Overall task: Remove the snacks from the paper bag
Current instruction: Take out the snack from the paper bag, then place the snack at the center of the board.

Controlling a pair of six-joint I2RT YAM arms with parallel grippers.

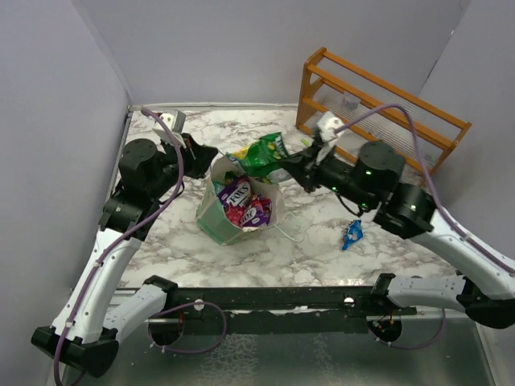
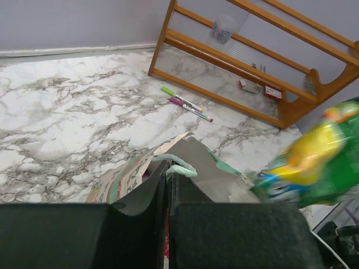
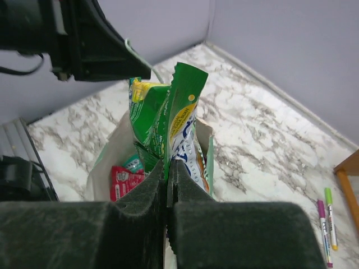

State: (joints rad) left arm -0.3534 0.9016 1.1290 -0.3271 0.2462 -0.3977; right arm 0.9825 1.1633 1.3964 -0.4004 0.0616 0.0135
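pinching the green packet (image 3: 154, 120) in my right gripper (image 3: 168, 166); left gripper (image 2: 168, 171) clamped on the paper bag (image 2: 120, 179) handle; best lift straight up, slowly

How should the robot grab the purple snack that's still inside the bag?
Probably by a thin sealed edge, coming straight down through the open mouth. The purple packet lies face up on other snacks, leaving no thick side to squeeze, and the paper bag walls block sideways approaches. The right end effector holds a green packet.
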